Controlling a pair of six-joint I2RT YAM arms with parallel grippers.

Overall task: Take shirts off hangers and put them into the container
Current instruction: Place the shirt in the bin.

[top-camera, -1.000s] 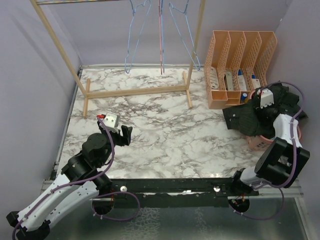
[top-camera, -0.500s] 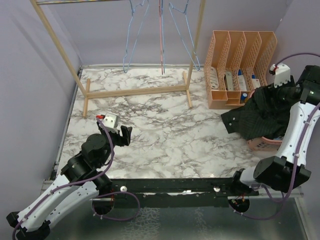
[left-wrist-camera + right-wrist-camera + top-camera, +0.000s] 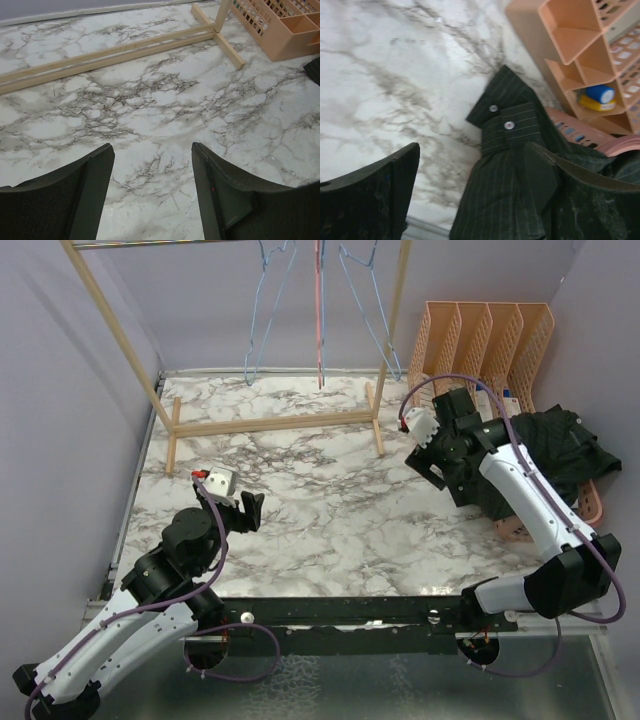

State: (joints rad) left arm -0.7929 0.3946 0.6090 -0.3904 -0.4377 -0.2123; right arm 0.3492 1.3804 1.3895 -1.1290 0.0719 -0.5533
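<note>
The black pinstriped shirt (image 3: pixel 545 450) lies heaped over the salmon-pink container (image 3: pixel 517 530) at the right, one sleeve spilling onto the marble. My right gripper (image 3: pixel 426 462) hovers open just left of that heap, holding nothing. In the right wrist view its jaws (image 3: pixel 472 150) stand wide above the buttoned cuff (image 3: pixel 506 127), with the container's rim (image 3: pixel 580 132) behind. Three bare wire hangers, light blue (image 3: pixel 264 310), pink (image 3: pixel 320 310) and light blue (image 3: pixel 365 295), hang on the rack. My left gripper (image 3: pixel 246 511) rests open and empty near the front left (image 3: pixel 152 147).
The wooden rack's base (image 3: pixel 275 423) crosses the back of the table (image 3: pixel 125 50). A peach file organizer (image 3: pixel 480 350) stands at the back right, with small items in its slots (image 3: pixel 597 96). Purple walls close in both sides.
My right gripper opened, let go of the black shirt over the container, rose and swung left over the table's right part. The left arm has not moved.
</note>
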